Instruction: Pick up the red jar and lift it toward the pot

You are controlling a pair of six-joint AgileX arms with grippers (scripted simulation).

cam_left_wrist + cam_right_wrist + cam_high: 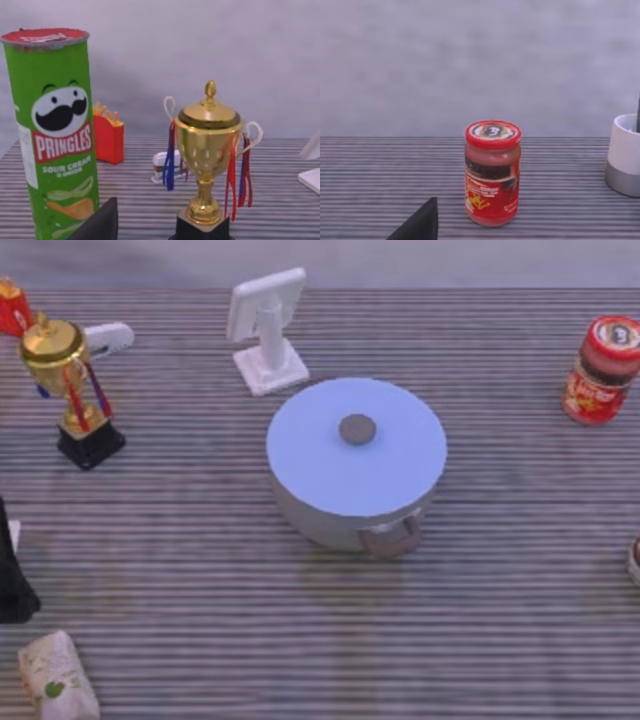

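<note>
Jar [602,370] untouched, upright at the desk's [200,540] far right, well apart from the pot [356,462] at centre.
Left arm at left edge, right off right edge; cannot tell either pincer's opening. Nothing held.

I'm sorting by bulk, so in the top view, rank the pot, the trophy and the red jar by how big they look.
1. The pot, clearly largest.
2. The trophy.
3. The red jar, somewhat smaller than the trophy, though both stand upright under the overhead camera, so their heights are foreshortened.
</note>
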